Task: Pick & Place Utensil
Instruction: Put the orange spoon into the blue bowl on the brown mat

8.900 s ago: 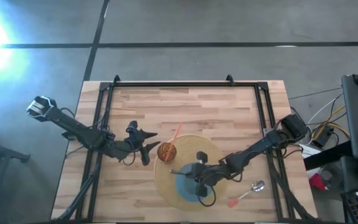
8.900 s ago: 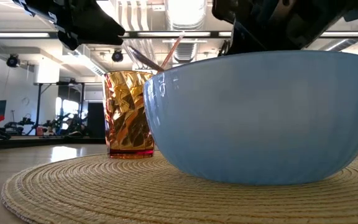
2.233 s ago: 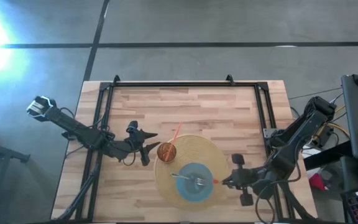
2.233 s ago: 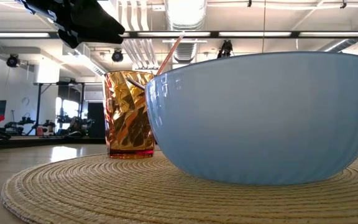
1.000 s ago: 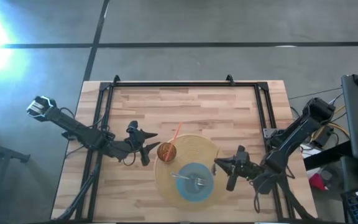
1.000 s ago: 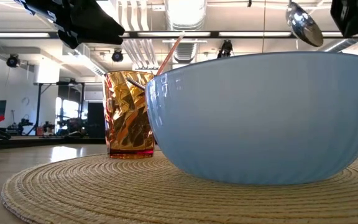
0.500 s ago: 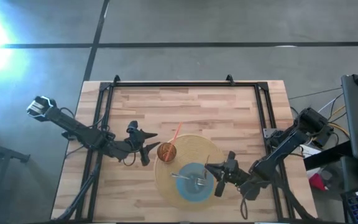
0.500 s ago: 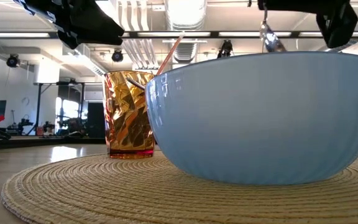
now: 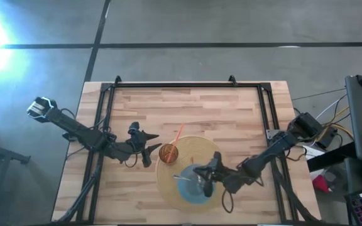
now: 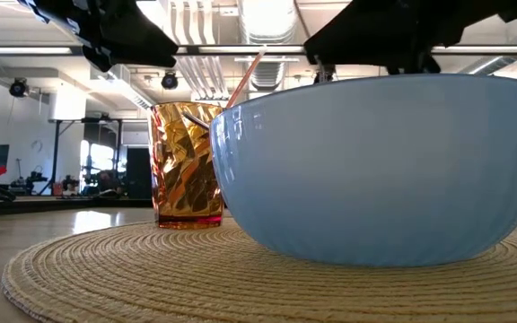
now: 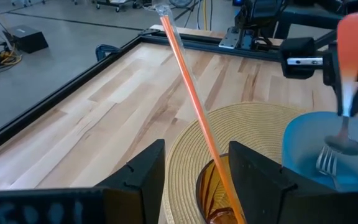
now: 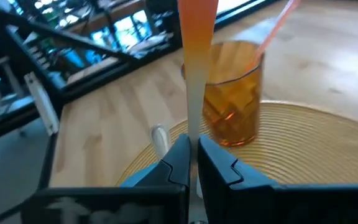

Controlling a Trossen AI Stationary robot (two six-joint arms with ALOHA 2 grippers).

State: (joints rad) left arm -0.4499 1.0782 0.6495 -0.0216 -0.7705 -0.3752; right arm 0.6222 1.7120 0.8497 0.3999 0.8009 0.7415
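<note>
spoon [image 11: 348, 74] clamped in right gripper [image 9: 204, 174] over blue bowl [image 9: 187, 190]; i see fork [image 11: 325, 160] from left wrist. left gripper [image 9: 151, 149] apart beside amber glass [image 9: 168, 152].

Overhead and table-level views share the bowl [image 9: 197, 183].

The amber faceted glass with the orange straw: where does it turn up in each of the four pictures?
High view: amber faceted glass at the woven round placemat's left edge.
Low view: glass stands left of the pale blue bowl.
Left wrist view: its rim between the fingers, straw rising.
Right wrist view: glass behind the held utensil.
Shared landmark: the placemat.
</note>
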